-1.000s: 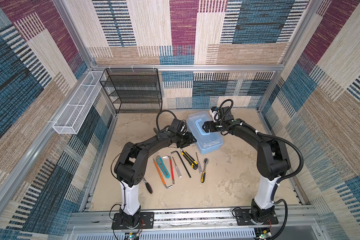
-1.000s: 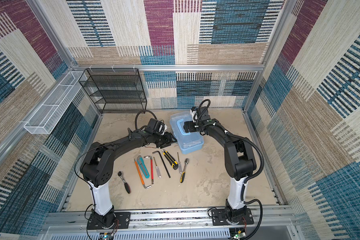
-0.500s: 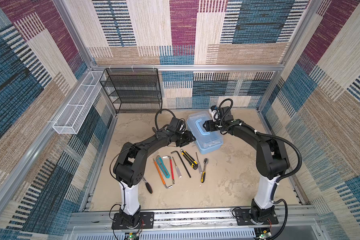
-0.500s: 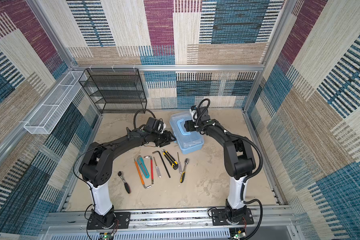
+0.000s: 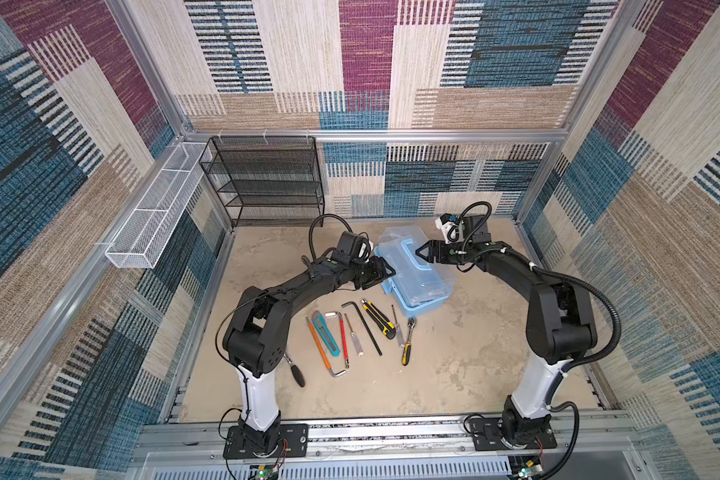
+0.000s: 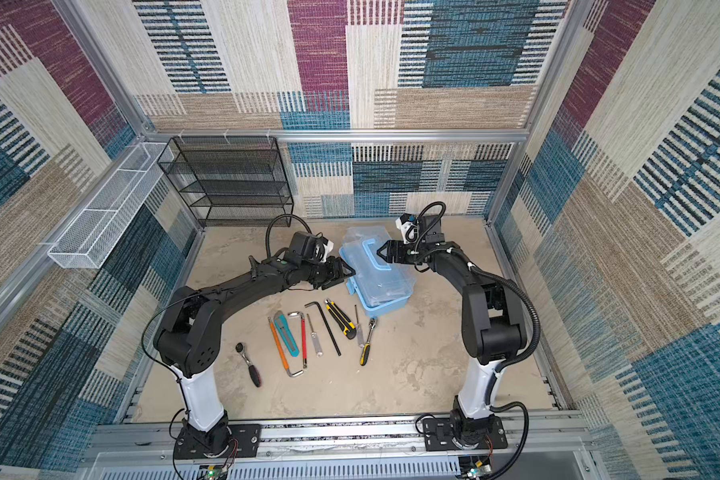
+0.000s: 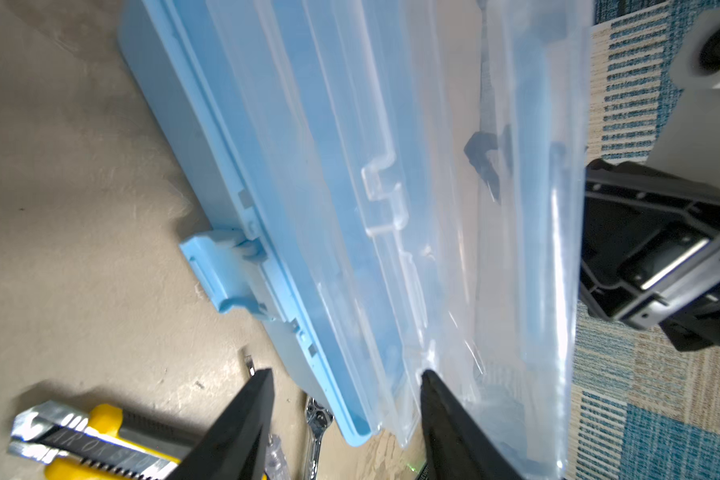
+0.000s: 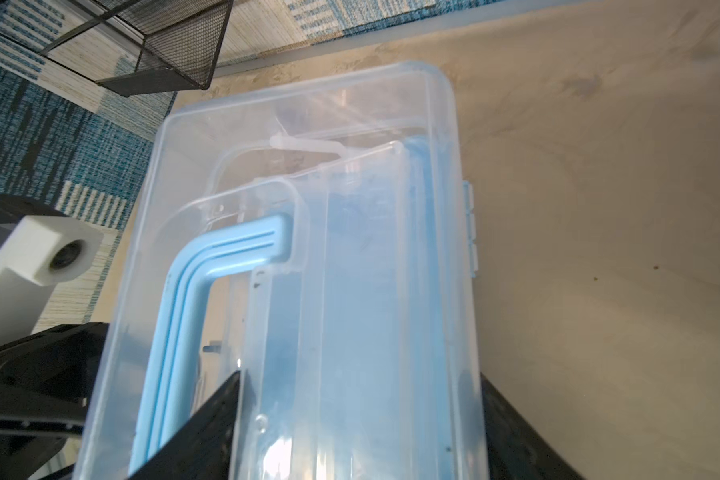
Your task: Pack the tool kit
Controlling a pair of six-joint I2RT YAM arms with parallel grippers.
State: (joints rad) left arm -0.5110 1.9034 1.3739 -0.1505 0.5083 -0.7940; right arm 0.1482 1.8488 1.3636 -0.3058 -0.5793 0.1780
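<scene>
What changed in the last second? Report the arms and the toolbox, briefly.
The right gripper drew back slightly toward its own side, uncovering the blue handle, and its fingers narrowed around the clear lid; a firm grip cannot be confirmed. Much as before: the left gripper, open at the latch side, the toolbox, and the hand tools on the floor.

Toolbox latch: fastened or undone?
Undone. In the left wrist view the blue latch sticks out from the toolbox base, hooked on nothing; the clear lid stands apart from it.

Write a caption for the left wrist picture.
Black fingers frame the corner of a blue toolbox with a clear lid.
</scene>
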